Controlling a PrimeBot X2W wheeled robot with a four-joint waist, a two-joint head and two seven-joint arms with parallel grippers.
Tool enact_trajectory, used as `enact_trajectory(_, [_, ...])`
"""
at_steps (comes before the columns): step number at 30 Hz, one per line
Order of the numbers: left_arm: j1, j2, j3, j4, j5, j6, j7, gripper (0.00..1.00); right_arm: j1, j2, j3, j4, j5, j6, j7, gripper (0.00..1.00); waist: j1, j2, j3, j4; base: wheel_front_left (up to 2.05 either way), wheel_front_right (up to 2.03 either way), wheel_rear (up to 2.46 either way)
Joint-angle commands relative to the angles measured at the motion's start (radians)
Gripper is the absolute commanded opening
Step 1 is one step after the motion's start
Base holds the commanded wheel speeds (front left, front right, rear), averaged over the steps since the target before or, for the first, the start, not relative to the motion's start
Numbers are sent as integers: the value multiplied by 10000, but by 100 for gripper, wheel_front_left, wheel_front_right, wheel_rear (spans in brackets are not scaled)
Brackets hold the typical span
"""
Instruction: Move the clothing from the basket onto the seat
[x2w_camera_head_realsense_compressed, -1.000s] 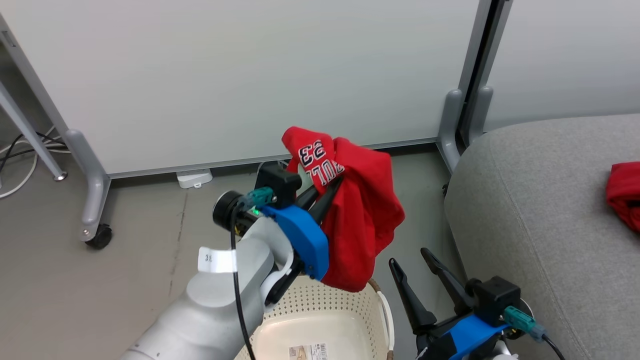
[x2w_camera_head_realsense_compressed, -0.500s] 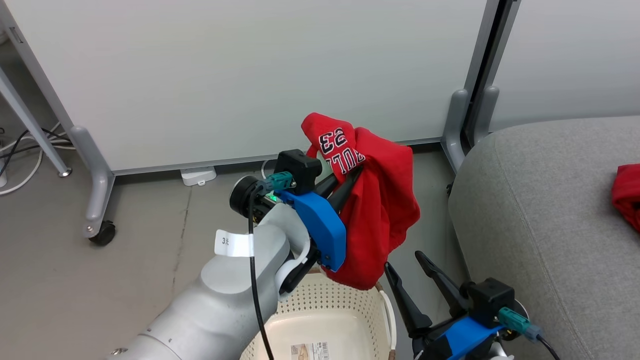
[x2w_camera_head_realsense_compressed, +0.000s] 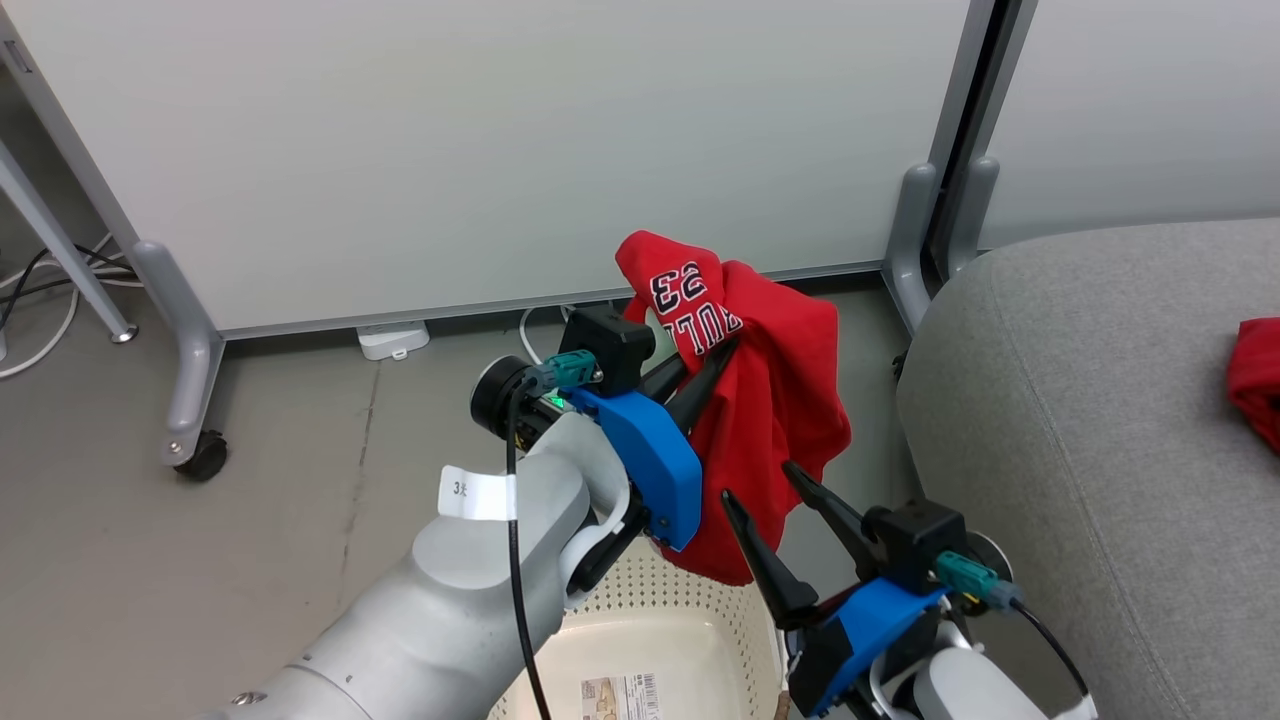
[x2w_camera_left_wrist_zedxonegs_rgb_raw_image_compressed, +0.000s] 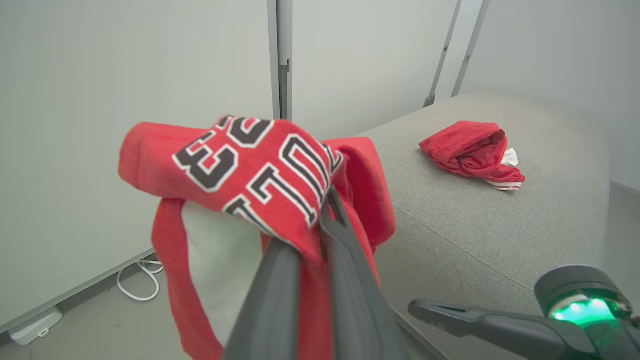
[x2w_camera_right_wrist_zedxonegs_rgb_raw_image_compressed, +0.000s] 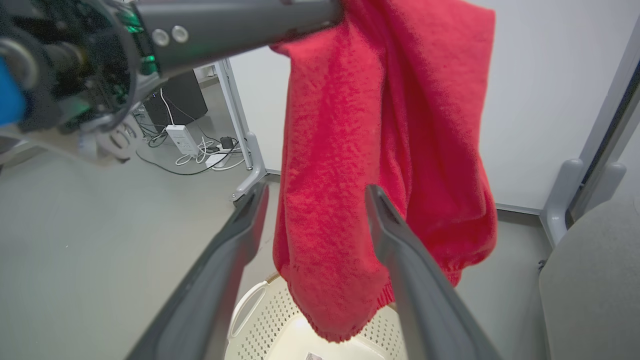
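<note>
Your left gripper (x2w_camera_head_realsense_compressed: 712, 358) was pinched tight on the soft red jersey (x2w_camera_head_realsense_compressed: 775, 400) with black-and-white letters, holding it up in the middle of the head view, above the cream plastic basket (x2w_camera_head_realsense_compressed: 650, 600) with little holes at the bottom edge. Your right gripper (x2w_camera_head_realsense_compressed: 756, 480) was spread wide apart, low beside the jersey. Another crumpled red garment (x2w_camera_left_wrist_zedxonegs_rgb_raw_image_compressed: 470, 150) lay on the big grey cloth sofa (x2w_camera_head_realsense_compressed: 1080, 420) at the right.

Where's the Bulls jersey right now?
Head view centre: the jersey hangs from the shut left hand, above the basket and left of the sofa, with the open right hand close by its lower half.
</note>
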Motion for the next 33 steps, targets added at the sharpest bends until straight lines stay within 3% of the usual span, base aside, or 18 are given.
enact_trajectory(1, [-170,-15,-98,8,-77,-13,-64,0,-380,-4,150,330,48,1,-81,100,-1,0,20,41,0,0,0])
enact_trajectory(19, [-348,-46,-781,-202,-515,-13,-126,0,-3031,-6,1100,3813,957,1,-626,100,-1,0,139,297,0,0,0])
enact_trajectory(33, [-381,-48,-1181,-416,-853,-13,-144,0,-4148,-6,2333,5485,2142,1,-862,100,-1,0,95,405,0,0,0])
